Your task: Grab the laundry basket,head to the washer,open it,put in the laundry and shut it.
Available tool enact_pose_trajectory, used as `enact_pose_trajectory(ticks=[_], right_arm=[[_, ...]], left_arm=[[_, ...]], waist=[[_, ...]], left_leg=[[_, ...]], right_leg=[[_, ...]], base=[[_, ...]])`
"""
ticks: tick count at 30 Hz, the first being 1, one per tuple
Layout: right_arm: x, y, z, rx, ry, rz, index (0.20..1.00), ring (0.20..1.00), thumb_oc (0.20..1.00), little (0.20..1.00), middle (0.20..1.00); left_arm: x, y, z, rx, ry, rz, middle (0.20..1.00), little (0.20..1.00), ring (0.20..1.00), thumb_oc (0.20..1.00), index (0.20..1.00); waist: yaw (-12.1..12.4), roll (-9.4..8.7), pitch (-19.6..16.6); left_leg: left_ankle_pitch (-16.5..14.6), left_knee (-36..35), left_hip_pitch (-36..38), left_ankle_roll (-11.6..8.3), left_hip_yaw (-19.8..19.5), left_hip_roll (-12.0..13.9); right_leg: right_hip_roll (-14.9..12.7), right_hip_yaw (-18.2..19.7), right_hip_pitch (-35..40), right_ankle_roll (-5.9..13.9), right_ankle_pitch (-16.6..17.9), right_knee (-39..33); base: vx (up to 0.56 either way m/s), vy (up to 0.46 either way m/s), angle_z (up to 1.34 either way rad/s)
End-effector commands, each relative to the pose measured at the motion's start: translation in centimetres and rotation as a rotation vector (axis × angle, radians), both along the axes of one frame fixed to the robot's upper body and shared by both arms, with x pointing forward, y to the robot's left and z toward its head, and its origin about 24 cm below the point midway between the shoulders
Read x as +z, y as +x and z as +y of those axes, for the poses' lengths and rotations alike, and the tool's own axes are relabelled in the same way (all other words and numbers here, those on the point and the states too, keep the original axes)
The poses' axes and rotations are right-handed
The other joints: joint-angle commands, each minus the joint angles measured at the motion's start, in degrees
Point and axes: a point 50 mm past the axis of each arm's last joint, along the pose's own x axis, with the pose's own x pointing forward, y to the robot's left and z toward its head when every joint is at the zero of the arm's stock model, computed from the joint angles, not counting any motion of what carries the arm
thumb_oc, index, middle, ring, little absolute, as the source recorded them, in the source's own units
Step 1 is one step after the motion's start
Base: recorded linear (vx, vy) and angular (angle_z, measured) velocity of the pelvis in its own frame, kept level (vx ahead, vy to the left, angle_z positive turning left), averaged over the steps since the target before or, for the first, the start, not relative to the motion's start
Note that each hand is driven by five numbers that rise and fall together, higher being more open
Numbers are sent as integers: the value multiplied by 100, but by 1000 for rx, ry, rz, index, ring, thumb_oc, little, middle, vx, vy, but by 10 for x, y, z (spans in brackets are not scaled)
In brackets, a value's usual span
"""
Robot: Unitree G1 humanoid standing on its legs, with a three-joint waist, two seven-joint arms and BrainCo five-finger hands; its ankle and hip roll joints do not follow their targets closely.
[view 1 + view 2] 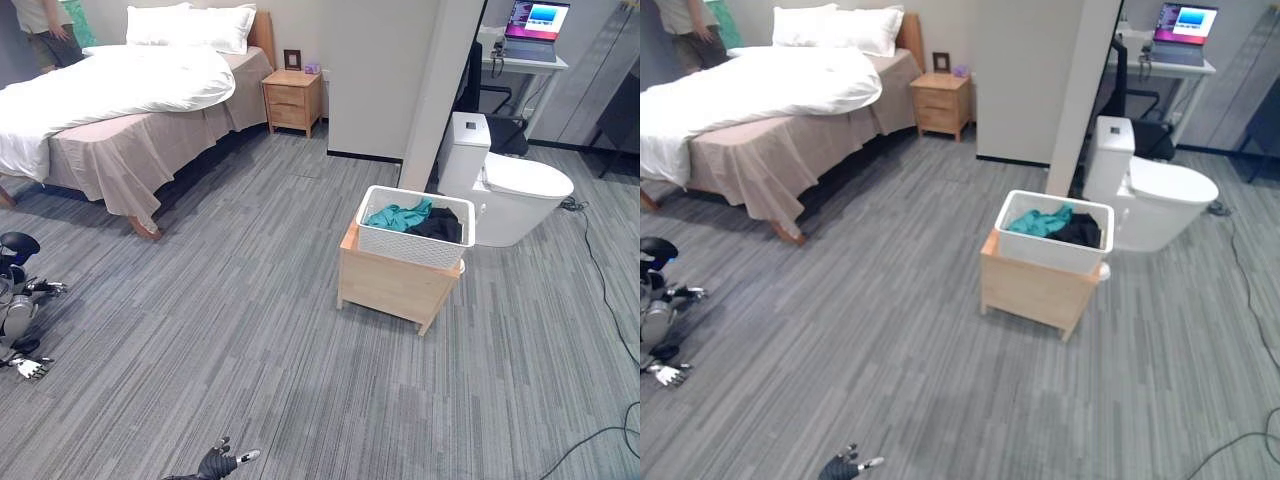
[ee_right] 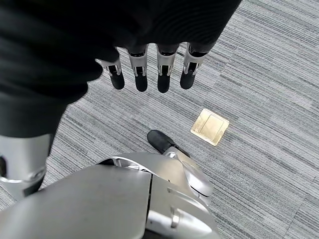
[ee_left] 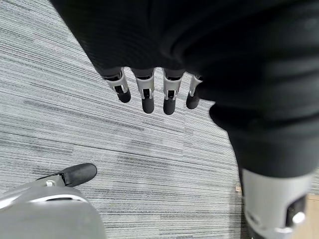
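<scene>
Laundry [image 1: 415,217], teal and black, lies heaped in the white laundry basket [image 1: 413,243], which sits on a low wooden stand [image 1: 395,285] out on the grey carpet [image 1: 250,330]. Just beyond it we see a white toilet [image 1: 510,190] beside a white partition wall [image 1: 440,90], and farther back a desk with an open laptop [image 1: 535,20]. Off to the left stands a bed [image 1: 120,110] with white bedding and a wooden nightstand [image 1: 292,100]; a person [image 1: 45,30] stands at the bed's far corner. In our wrist views, the left hand [image 3: 149,87] hangs with its fingers straight and relaxed, holding nothing above the carpet. The right hand [image 2: 154,72] hangs likewise, fingers loose and empty, over carpet with a small brass floor plate [image 2: 210,126] set in it. Both hands are well apart from the basket.
</scene>
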Motion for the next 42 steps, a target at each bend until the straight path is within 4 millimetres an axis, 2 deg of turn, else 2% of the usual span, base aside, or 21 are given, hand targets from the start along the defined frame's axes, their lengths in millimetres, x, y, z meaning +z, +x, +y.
enact_pose_trajectory(ticks=[1, 21, 25, 29, 30, 32, 34, 35, 36, 37, 39, 40, 41, 42], right_arm=[[2, -10, -12, 15, -43, 81, 1000, 1000, 1000, 1000, 1000], [2, -12, -13, 15, -51, 95, 1000, 1000, 1000, 1000, 1000], [4, -8, -20, -30, -68, 81, 1000, 1000, 1000, 1000, 1000], [5, -1, -20, -59, -60, 48, 1000, 1000, 1000, 1000, 1000], [5, 3, -20, -81, -57, 20, 1000, 1000, 1000, 1000, 1000], [5, 4, -20, -94, -52, 10, 1000, 1000, 1000, 1000, 1000], [6, 7, -20, -114, -48, -13, 1000, 1000, 1000, 1000, 1000], [7, 13, -21, -132, -48, -45, 1000, 1000, 1000, 1000, 1000], [7, 13, -21, -132, -48, -45, 1000, 1000, 1000, 1000, 1000], [9, 24, -24, -132, -59, -91, 1000, 1000, 1000, 1000, 1000], [10, 29, -24, -130, -58, -116, 1000, 1000, 1000, 1000, 1000], [13, 37, -25, -140, -57, -159, 1000, 1000, 1000, 1000, 1000], [13, 37, -25, -140, -57, -159, 1000, 1000, 1000, 1000, 1000], [18, 49, -30, -151, -65, -219, 1000, 1000, 1000, 1000, 1000]], left_arm=[[1, 11, -4, -21, 3, -16, 1000, 1000, 1000, 1000, 1000], [-1, 7, -4, 21, -1, -3, 1000, 1000, 1000, 1000, 1000], [1, 11, -2, 31, 0, -19, 1000, 1000, 1000, 1000, 1000], [1, 11, 2, 45, 7, -18, 1000, 1000, 1000, 1000, 1000], [2, 13, 5, 61, 13, -24, 1000, 1000, 1000, 1000, 1000], [3, 13, 7, 72, 16, -26, 1000, 1000, 1000, 1000, 1000], [4, 13, 11, 89, 21, -32, 1000, 1000, 1000, 1000, 1000], [6, 17, 14, 95, 21, -54, 1000, 1000, 1000, 1000, 1000], [6, 17, 14, 95, 21, -54, 1000, 1000, 1000, 1000, 1000], [10, 27, 14, 103, 15, -91, 1000, 1000, 1000, 1000, 1000], [11, 29, 14, 116, 10, -103, 1000, 1000, 1000, 1000, 1000], [12, 28, 18, 151, 10, -118, 1000, 1000, 1000, 1000, 1000], [12, 28, 18, 151, 10, -118, 1000, 1000, 1000, 1000, 1000], [14, 27, 21, 177, 5, -134, 1000, 1000, 1000, 1000, 1000]], waist=[[-33, -19, 52], [-1, -8, 52], [37, 19, 97], [49, 9, 156], [73, -26, 257], [82, -47, 306], [85, -110, 426], [109, -171, 600], [95, -173, 584], [171, -215, 856], [164, -254, 900], [163, -314, 914], [170, -315, 918], [264, -367, 877]], left_leg=[[-137, 17, -237, -160, -221, 269], [-135, 17, -190, -179, -282, 293], [-52, 17, -250, -227, -362, 369], [37, 17, -290, -283, -406, 471], [171, 17, -310, -342, -448, 574], [191, 83, -330, -371, -489, 625], [163, 448, -479, -423, -596, 752], [372, 1142, -900, -464, -768, 891], [380, 1144, -928, -461, -783, 885], [865, 2154, -1556, -467, -1066, 837], [775, 2414, -1741, -392, -1011, 819], [483, 2429, -1861, -366, -675, 917], [479, 2428, -1852, -364, -666, 918], [325, 1761, -1964, -283, -613, 660]], right_leg=[[-320, -63, 309, 270, -464, 47], [-286, -139, 407, 231, -539, 47], [-170, -155, 396, 149, -611, 47], [-45, -139, 384, 59, -686, 47], [76, -96, 401, -46, -753, 47], [144, -83, 421, -104, -785, 47], [317, 2, 486, -267, -874, 47], [463, 26, 474, -448, -975, 153], [461, 11, 458, -447, -973, 153], [572, -69, 476, -564, -1004, 201], [598, -104, 475, -570, -1019, 187], [678, -83, 570, -557, -1146, 100], [676, -75, 574, -557, -1146, 100], [657, -71, 550, -480, -1182, 47]], base=[[0, 0, 0], [2, 0, 0], [22, -84, 2], [11, -119, 10], [9, -185, 14], [13, -171, 9], [17, -235, 11], [3, -226, 20], [-69, -313, 38], [-64, -152, 31], [47, -183, 25], [146, -151, 11], [271, -60, 2], [139, 32, 3]])
